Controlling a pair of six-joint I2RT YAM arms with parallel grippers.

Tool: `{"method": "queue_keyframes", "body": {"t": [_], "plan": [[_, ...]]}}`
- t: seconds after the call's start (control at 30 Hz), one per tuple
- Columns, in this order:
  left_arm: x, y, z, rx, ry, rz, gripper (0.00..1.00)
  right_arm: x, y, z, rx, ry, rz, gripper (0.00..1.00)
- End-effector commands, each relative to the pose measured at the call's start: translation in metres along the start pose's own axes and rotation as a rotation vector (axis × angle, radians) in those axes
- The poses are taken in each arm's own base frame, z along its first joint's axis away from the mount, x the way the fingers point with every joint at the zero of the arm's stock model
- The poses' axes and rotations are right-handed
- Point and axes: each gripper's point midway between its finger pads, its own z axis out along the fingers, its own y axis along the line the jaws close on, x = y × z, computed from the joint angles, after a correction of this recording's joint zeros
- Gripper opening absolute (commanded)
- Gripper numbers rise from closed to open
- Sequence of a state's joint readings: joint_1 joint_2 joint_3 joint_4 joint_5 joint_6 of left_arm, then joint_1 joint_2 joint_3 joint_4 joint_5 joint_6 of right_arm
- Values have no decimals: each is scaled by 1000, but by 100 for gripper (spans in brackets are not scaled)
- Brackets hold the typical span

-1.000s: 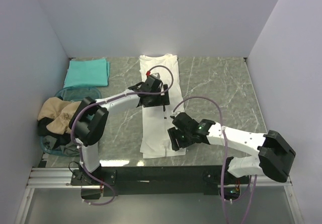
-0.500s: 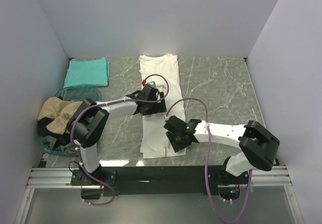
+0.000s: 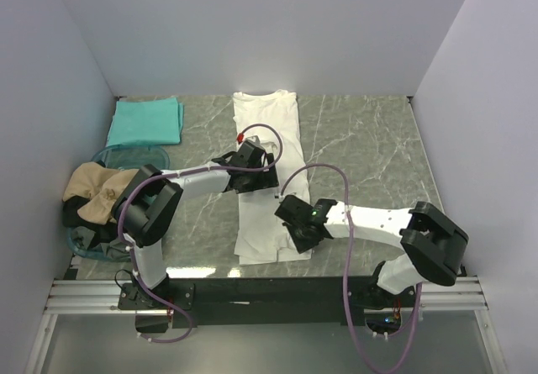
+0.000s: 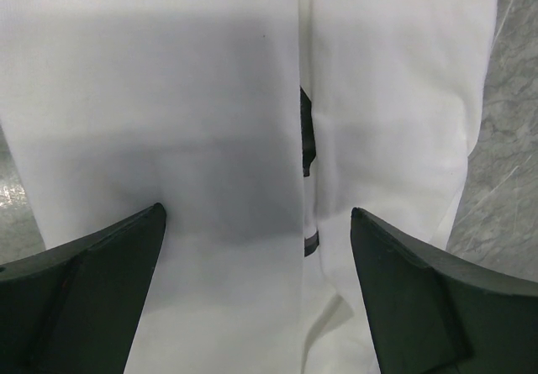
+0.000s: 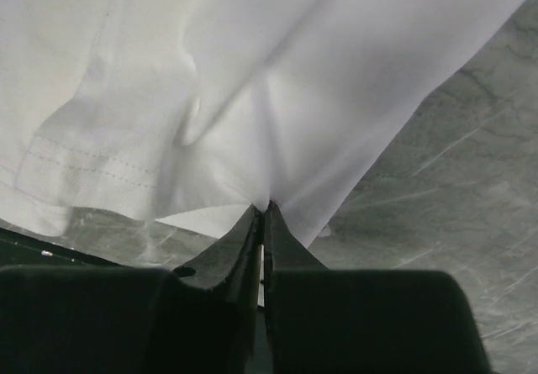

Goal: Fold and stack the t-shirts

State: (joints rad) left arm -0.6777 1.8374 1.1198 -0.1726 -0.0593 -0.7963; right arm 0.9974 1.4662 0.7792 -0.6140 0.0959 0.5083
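One white t-shirt (image 3: 267,130) lies as a folded strip, 12 to 6 o'clock, on the desk (image 3: 361,139). The right pincer (image 5: 266,210) is clenched on its 5 o'clock hem corner, apparently to tug it straight; the left pincer (image 4: 256,223), released, hovers mid-strip, probably to pin the fold line.

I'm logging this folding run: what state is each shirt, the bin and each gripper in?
white t-shirt: folded into a long strip, lying flat.
teal t-shirt: folded, lying flat at the far left.
tan t-shirt: crumpled, unfolded.
blue-tinted bin: open-topped, holding the tan t-shirt.
left gripper: open, above the white t-shirt's middle.
right gripper: shut on the white t-shirt's near edge.
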Motion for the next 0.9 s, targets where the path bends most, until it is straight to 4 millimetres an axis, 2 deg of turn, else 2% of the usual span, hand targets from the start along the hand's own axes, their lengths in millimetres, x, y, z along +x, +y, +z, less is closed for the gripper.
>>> {"method": "queue_keyframes", "body": {"t": [0.0, 0.13, 0.33, 0.37, 0.43, 0.47, 0.57, 0.63, 0.73, 0.8, 0.87], "plan": [[33, 37, 13, -131, 94, 6, 100, 9, 1, -10, -18, 6, 16, 7], [31, 39, 14, -142, 89, 6, 99, 21, -2, -13, -24, 27, 21, 1], [31, 40, 16, -139, 93, 3, 99, 37, -7, -14, -30, 51, 33, 0], [33, 40, 16, -139, 99, 5, 99, 40, -7, -14, -32, 60, 34, 1], [32, 39, 16, -132, 98, 8, 99, 39, -8, -14, -28, 54, 42, 9], [32, 37, 15, -120, 101, 9, 99, 35, -5, -15, -37, 44, 48, 25], [30, 30, 12, -85, 99, 16, 100, 26, 9, -21, -105, 14, 50, 44], [28, 25, 7, -75, 91, 30, 99, 18, 13, -28, -131, -20, 55, 45], [14, 7, -9, -41, 53, 59, 99, 0, 18, -46, -163, -97, 78, 47], [10, -5, -20, -23, 32, 85, 99, -15, 11, -58, -136, -180, 113, 49], [-1, -20, -41, 6, -8, 99, 99, -29, 5, -66, -123, -230, 164, 50]]}}
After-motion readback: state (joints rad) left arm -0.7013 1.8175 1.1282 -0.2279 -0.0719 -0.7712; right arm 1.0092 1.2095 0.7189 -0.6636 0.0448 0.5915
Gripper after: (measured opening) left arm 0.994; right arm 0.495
